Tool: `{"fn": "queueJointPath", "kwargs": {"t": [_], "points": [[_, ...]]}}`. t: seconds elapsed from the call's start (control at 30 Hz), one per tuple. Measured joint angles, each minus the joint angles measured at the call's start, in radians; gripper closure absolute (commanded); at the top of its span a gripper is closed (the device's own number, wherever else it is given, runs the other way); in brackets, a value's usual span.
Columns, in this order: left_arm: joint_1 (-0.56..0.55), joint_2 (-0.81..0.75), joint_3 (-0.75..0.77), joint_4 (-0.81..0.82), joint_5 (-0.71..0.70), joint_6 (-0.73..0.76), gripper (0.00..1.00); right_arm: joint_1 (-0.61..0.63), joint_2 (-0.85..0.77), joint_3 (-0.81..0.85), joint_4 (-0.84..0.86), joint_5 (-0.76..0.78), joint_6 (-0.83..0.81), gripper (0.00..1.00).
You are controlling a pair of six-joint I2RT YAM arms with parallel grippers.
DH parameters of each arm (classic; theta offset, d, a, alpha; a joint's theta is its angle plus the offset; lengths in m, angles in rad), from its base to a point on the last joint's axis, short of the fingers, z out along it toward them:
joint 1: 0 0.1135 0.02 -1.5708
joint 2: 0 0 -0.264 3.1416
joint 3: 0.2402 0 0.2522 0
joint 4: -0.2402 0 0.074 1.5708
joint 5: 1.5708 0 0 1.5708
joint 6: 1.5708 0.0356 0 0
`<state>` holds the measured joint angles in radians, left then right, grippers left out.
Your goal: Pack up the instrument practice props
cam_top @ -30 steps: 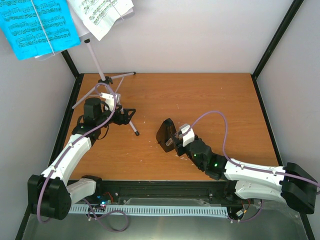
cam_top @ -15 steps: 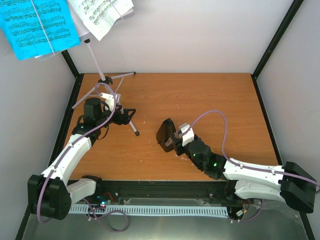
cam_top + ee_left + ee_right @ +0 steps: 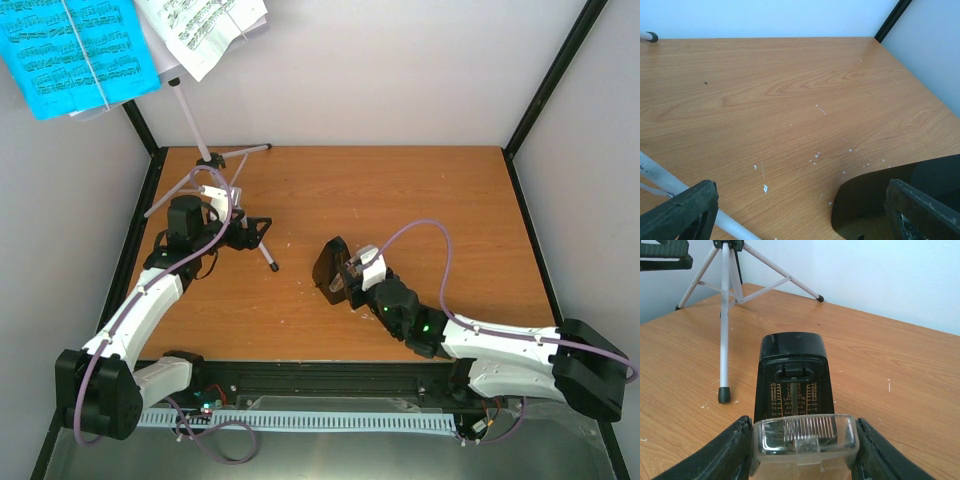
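The metronome (image 3: 792, 375) stands upright just ahead of the right gripper (image 3: 802, 440). This gripper is clamped on the clear cover (image 3: 806, 432).

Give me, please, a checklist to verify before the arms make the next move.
1. Clear cover gripped by right gripper: ok.
2. Cover centred before metronome: ok.
3. Cover seated on metronome: not ok, scale uncovered.
4. Left gripper open: ok.
5. Music stand leg centred between its jaws: not ok, beside one finger.
6. Music sheets removed from stand: not ok.
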<state>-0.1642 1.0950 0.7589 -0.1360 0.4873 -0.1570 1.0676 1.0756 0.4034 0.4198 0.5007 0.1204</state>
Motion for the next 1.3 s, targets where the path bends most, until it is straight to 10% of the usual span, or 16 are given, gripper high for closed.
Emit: {"fn": "queueJointPath", "kwargs": {"t": [1.3], "points": [[0.0,0.028,0.0,0.0,0.014,0.0,0.08,-0.044,0.028,0.02,0.004,-0.068,-0.037,0.61]]}}
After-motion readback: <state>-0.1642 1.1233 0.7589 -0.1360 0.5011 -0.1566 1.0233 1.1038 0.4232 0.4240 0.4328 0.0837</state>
